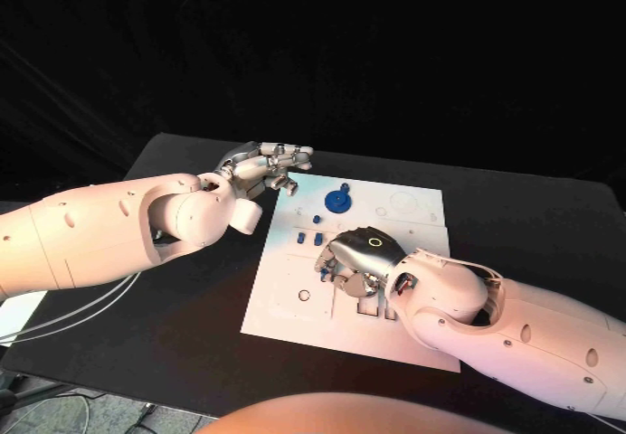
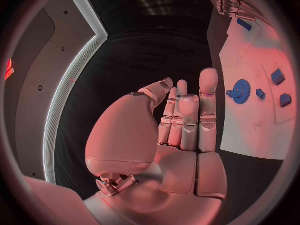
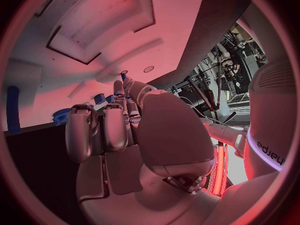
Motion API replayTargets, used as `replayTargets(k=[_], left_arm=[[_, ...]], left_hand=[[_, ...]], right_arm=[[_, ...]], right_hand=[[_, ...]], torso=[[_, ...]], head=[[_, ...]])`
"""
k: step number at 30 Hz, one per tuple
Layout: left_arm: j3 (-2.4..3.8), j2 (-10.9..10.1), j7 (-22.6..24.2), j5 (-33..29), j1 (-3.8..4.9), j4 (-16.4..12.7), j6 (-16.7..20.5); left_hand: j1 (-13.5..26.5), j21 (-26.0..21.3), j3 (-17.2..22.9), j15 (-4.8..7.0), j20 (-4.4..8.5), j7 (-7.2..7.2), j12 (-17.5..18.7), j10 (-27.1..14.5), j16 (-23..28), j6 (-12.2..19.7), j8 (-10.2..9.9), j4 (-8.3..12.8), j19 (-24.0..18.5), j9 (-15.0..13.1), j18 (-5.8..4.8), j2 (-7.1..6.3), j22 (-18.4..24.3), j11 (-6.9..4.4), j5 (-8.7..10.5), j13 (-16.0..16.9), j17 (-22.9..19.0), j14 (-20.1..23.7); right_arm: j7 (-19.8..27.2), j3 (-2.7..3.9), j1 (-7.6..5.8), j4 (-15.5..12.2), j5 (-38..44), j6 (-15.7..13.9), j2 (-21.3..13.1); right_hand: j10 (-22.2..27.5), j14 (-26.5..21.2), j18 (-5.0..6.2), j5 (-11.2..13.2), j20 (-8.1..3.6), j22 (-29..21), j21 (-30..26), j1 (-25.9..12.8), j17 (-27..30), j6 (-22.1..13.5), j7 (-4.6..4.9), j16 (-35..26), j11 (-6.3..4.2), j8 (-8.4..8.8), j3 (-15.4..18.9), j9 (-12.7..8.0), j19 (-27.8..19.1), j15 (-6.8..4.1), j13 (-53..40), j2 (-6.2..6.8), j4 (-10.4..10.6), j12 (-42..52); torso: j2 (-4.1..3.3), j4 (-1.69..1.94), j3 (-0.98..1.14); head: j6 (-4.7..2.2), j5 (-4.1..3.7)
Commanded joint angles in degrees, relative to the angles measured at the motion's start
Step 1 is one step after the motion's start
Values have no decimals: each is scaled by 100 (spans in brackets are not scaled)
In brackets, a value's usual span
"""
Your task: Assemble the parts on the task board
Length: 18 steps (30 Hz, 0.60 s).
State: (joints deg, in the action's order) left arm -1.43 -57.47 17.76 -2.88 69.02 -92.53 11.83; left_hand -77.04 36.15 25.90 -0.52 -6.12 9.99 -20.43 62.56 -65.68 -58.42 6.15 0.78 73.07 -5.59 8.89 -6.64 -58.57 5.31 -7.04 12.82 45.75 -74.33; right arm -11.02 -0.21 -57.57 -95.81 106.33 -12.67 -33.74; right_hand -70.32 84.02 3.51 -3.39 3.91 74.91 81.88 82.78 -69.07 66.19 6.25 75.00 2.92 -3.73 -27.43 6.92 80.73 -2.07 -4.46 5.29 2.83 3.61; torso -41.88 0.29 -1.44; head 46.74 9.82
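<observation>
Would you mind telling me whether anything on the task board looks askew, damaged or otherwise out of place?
Nothing stands out. The task board lies flat on the table and looks undamaged. The blue gear and the small blue parts sit on it. The right hand covers part of its middle, so that patch cannot be judged.

The white board (image 1: 294,298) is lying flat in the middle of the black table, its surface cut with slots and holes. A round blue gear (image 1: 340,198) is sitting near its far edge. Three small blue blocks (image 1: 310,237) are resting just nearer, toward the board's left edge.
</observation>
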Motion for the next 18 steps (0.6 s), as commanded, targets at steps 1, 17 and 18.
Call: replayTargets(k=[1,17,18], left_arm=[[3,11,36,17,3,-9,-108],[3,18,14,18,3,1,-140],[3,18,12,18,3,1,-141]], left_hand=[[24,-21,-30,1,-5,0,-38,-36,37,37,18,-8,-22,5,57,37,5,-6,-28,7,-6,25],[21,-43,-38,-1,-8,3,-65,-56,38,47,23,-1,-26,9,60,39,19,-4,-29,15,-21,33],[21,-43,-38,-1,-8,3,-65,-56,38,47,23,-1,-26,9,60,39,19,-4,-29,15,-21,33]], right_arm=[[5,-25,25,15,14,209,-7],[6,-25,32,-7,27,208,-23],[6,-25,32,-7,27,208,-23]], right_hand=[[-5,269,-43,-38,41,340,-11,-56,5,-10,42,11,32,-18,-11,10,-4,26,6,-22,-39,5],[-9,267,-42,-39,48,335,-15,-66,9,-6,47,10,35,-19,-12,12,-8,34,10,-26,-42,8],[-9,267,-42,-39,48,335,-15,-66,9,-6,47,10,35,-19,-12,12,-8,34,10,-26,-42,8]], torso=[[1,1,-1],[-1,-2,-1],[-1,-3,0]], head=[[6,7],[6,14],[6,15]])
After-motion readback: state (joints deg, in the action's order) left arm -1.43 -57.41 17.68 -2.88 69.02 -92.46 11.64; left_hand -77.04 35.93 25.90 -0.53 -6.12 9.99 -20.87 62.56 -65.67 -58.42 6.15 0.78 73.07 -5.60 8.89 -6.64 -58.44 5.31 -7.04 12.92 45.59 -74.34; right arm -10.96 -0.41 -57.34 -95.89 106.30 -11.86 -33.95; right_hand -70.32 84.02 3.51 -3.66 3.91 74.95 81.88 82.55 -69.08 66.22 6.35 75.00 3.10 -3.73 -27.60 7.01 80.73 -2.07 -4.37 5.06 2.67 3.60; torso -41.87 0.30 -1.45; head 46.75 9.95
